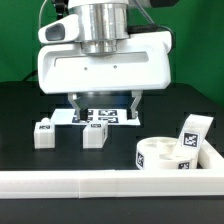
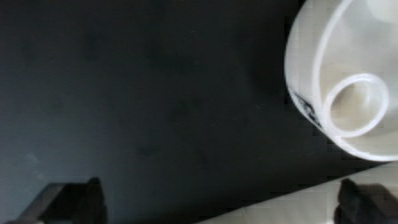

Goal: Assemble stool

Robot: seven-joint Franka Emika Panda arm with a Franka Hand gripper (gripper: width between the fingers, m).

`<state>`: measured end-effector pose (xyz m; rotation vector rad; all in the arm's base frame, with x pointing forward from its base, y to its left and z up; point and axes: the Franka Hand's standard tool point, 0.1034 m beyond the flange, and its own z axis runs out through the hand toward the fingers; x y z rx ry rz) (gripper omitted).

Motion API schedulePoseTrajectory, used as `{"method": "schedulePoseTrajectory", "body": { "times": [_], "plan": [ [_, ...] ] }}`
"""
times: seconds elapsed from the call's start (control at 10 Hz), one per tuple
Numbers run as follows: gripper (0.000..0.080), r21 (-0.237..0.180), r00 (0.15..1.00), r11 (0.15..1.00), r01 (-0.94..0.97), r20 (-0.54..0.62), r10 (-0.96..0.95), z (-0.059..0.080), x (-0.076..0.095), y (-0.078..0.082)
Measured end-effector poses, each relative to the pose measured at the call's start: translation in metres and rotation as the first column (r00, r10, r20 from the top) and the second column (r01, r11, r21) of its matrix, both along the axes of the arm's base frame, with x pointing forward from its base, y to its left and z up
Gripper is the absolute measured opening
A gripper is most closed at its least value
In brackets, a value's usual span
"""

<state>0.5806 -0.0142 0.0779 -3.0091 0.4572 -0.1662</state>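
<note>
Nearest the exterior camera runs the long white L-shaped rail [image 1: 90, 182]. Just behind it, in the rail's corner, the low round white plastic seat disc [image 1: 165, 155] lies flat, with a tagged white blocky leg [image 1: 192, 130] standing tilted in it. Farther back on the black table [image 1: 20, 110], a second leg [image 1: 43, 133] and a third leg [image 1: 95, 133] stand apart: three legs, one seat. The gripper [image 1: 105, 108] hangs behind them, jaws spread and empty, with the marker board [image 1: 100, 118] behind it. The seat lies to the exterior view's right of the gripper and nearer the camera. Being round, it has no long axis.
</note>
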Motion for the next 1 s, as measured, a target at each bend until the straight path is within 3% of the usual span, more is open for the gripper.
{"method": "schedulePoseTrajectory", "body": {
  "times": [0.3, 0.7, 1.0],
  "plan": [
    [0.0649, -0.001, 1.000, 1.000, 0.003, -0.003, -0.003, -0.002, -0.002, -0.002],
    [0.0649, -0.041, 1.000, 0.999, 0.025, -0.008, -0.026, -0.028, -0.035, -0.028],
    [0.0649, -0.028, 0.999, 0.999, 0.026, -0.031, -0.026, -0.028, -0.036, -0.026]
  ]
}}
